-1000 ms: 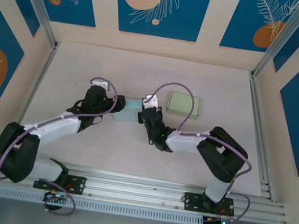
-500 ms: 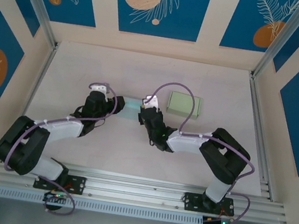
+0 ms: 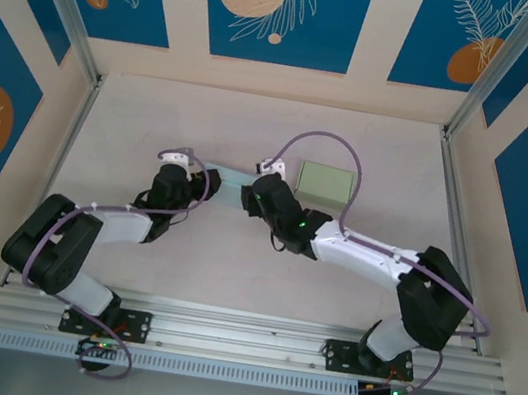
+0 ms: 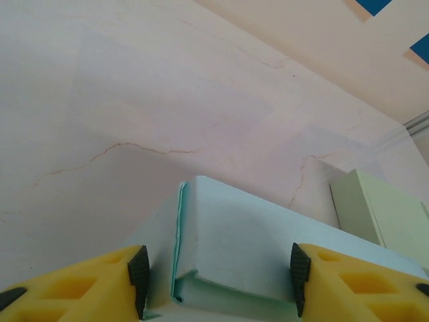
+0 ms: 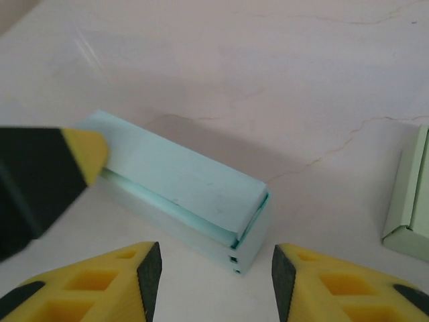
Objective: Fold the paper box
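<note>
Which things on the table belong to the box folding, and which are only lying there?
For the job:
- blue box, mid-table

Lying about:
- green box, to the right of it, apart from it

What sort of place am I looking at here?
Likely a robotics lab test cell: a left arm and right arm bolted to an aluminium rail, blue patterned panels walling in the table, and a pale blue paper box and green box to practise on.
</note>
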Robot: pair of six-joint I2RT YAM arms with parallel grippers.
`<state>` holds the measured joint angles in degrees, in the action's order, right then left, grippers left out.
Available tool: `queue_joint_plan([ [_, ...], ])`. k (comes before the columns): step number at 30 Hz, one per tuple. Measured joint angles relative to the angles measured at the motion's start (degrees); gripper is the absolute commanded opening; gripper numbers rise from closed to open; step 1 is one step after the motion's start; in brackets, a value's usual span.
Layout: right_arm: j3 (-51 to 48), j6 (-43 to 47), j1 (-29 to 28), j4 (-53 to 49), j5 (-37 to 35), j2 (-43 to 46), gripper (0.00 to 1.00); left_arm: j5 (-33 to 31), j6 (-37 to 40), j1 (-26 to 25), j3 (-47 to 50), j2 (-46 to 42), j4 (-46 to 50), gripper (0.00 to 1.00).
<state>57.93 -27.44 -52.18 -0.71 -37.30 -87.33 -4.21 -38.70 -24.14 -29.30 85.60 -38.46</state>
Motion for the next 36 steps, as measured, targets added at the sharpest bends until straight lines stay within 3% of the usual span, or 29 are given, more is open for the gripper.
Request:
queue_joint_plan([
  [8,2.71,-9.92,9.77,-5.35,13.64,0.76,0.54,-0.42,0.00,-0.04,0.00,0.63,-0.81,0.52],
  [18,4.96,-15.63,15.93,-3.67,29.57,-9.66,0.54,-0.94,-0.13,-0.15,0.00,0.85,-1.16,0.50],
  [30,3.13,-18.95,18.47,5.62,38.21,-13.42,0.32,-1.86,-0.39,-0.15,-0.11,0.81,-0.55,0.46],
  [36,1.68,-19.08,19.41,8.66,39.78,-13.46,0.30,2.58,1.05,2.08,-1.62,-1.46,6.23,0.68],
])
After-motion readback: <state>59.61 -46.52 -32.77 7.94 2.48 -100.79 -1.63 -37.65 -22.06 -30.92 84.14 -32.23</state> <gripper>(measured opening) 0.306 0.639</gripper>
